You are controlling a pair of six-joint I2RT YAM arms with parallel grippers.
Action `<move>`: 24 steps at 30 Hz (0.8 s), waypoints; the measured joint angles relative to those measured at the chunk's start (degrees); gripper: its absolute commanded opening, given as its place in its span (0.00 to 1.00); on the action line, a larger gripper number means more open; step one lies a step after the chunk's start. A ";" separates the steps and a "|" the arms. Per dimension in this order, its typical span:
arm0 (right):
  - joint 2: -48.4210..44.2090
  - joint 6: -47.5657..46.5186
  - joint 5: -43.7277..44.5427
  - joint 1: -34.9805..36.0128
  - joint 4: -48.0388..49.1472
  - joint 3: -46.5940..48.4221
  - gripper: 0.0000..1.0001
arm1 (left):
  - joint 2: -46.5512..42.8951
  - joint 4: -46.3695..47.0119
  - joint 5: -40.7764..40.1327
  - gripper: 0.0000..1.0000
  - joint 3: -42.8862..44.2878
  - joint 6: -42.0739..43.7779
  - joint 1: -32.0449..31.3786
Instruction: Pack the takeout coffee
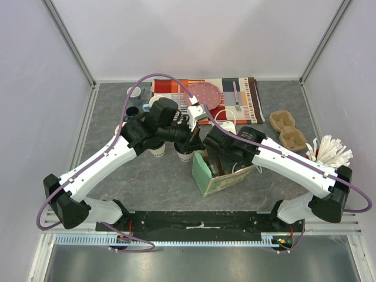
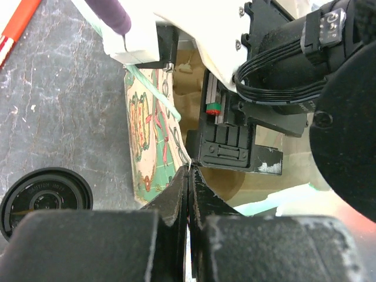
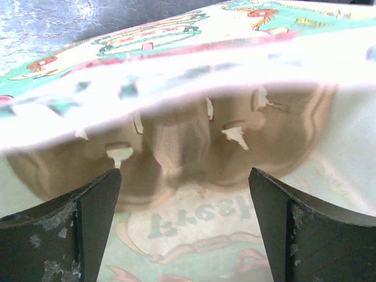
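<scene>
Two cream-white paper cups stand beside the bag, half under my left arm: both with dark print on their sides, one topped with a black lid (image 2: 44,198). The green printed paper bag (image 1: 226,179) stands open in the middle. My left gripper (image 1: 197,148) (image 2: 189,170) is shut on the bag's far rim. My right gripper (image 1: 215,167) (image 3: 183,176) reaches down inside the bag, its jaws wide open and empty. Just beyond its fingertips a brown pulp cup carrier (image 3: 176,147) rests on the bag's floor, touching neither finger.
One more brown pulp carrier lies at the right. A bunch of white straws (image 1: 330,151) sits near the right arm. At the back are a striped placemat (image 1: 235,97), a pink plate (image 1: 204,93) and small mugs (image 1: 135,93).
</scene>
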 measured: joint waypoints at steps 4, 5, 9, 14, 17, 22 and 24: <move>0.00 -0.63 0.70 0.52 -2.43 2.93 0.98 | -0.59 0.72 0.68 0.02 0.00 0.74 0.00; 0.00 -0.79 0.68 0.79 -2.62 4.24 0.98 | -0.61 0.72 0.72 0.02 0.00 0.90 0.00; -0.22 -1.33 -0.46 2.38 -1.99 9.99 0.98 | -0.28 2.40 1.20 0.02 -0.31 1.38 -0.07; -1.07 -1.36 -0.50 2.75 -1.88 11.23 0.98 | -0.26 4.59 1.97 0.02 -0.33 1.81 -0.22; -1.29 -1.36 -0.42 2.86 -2.03 12.41 0.98 | -0.24 5.01 2.45 0.02 -0.35 2.10 -0.28; -1.27 -2.05 -0.39 2.95 -2.56 17.29 0.98 | -0.24 6.75 4.20 0.02 -0.35 2.56 -0.28; -1.29 -2.60 -0.26 2.95 -2.01 20.46 0.98 | -0.15 6.34 5.60 0.02 -0.35 2.56 -0.26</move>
